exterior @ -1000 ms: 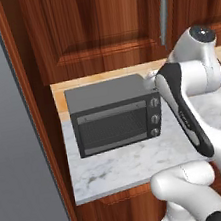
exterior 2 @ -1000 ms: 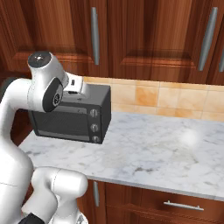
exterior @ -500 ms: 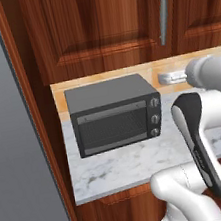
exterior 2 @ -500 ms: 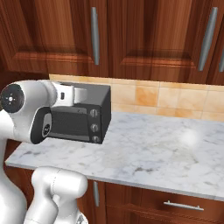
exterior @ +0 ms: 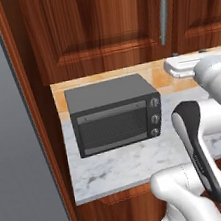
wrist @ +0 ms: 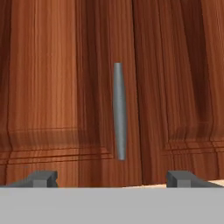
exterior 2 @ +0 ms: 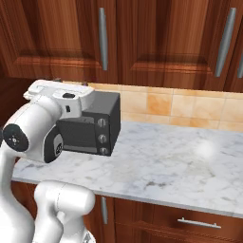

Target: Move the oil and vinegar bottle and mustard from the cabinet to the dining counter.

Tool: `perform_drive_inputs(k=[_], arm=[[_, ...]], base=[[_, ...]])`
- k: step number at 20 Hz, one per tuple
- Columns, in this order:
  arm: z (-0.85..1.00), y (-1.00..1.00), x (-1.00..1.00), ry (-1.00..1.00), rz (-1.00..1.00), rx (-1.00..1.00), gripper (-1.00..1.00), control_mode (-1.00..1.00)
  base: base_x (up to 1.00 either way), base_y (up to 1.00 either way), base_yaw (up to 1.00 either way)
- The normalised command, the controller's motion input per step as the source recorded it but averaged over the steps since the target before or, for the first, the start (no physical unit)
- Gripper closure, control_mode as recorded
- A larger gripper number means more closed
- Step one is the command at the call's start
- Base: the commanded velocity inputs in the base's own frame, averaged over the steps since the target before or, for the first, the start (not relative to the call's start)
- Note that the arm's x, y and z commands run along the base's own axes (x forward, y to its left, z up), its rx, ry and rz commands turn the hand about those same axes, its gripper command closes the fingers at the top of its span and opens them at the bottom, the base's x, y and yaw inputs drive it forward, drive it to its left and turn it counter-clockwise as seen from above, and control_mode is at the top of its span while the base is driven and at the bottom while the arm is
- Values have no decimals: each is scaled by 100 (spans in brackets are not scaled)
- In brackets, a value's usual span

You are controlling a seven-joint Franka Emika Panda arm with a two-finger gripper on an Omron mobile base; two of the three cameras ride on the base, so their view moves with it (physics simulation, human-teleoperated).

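The cabinet [exterior: 94,24] is a reddish-brown wall unit with both doors closed. Its long silver bar handle [wrist: 119,111] stands upright straight ahead in the hand view, and also shows as the handle [exterior: 163,13] and the handle [exterior 2: 102,38]. My gripper [wrist: 113,179] is open with nothing between its fingertips [wrist: 41,178], and faces the door from a short distance below the handle. The gripper [exterior: 188,53] hovers just under the cabinet's lower edge, right of the toaster oven. The oil and vinegar bottle and the mustard are hidden. The dining counter is out of view.
A dark grey toaster oven [exterior: 114,113] stands on the narrow marble worktop [exterior 2: 166,166] under the cabinet. Tan tiles [exterior 2: 190,107] line the wall behind. A grey panel [exterior: 12,148] bounds the left side. More cabinet doors and a handle [exterior 2: 224,42] lie to the right.
The arm's upper joint has dropped from high in front of the cabinet door to worktop height, and the hand now points level at the cabinet. The gripper stays open.
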Motion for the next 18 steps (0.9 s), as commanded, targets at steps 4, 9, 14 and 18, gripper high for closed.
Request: perform_drive_inputs(k=[4, 9, 14, 18], arm=[[45, -4, 15, -17, 0, 0, -100, -100], [46, -8, 39, -1, 0, 0, -100, -100], [41, -13, 45, 0, 0, 0, -100, -100], [21, -9, 38, 0, 0, 0, -100, -100]], base=[[0, 0, 0], [0, 0, 0], [0, 0, 0], [0, 0, 0]])
